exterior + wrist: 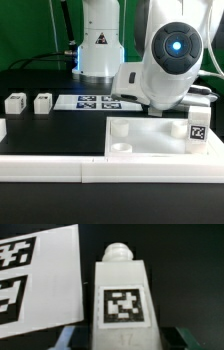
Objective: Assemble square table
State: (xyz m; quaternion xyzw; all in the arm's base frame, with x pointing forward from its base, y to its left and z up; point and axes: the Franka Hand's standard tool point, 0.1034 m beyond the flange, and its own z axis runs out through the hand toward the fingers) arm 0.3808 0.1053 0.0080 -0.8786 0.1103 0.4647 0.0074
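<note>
White: two loose legs, one leg between fingers (grip unclear); one tabletop.

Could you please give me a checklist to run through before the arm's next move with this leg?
1. Leg lies between the fingers: ok.
2. Leg roughly centred in the gripper: ok.
3. Fingers firmly closed on the leg: cannot tell.
4. Leg apart from the marker board: ok, a dark gap shows.
5. Leg's tip unobstructed: ok.
6. Tabletop lies flat: ok.
</note>
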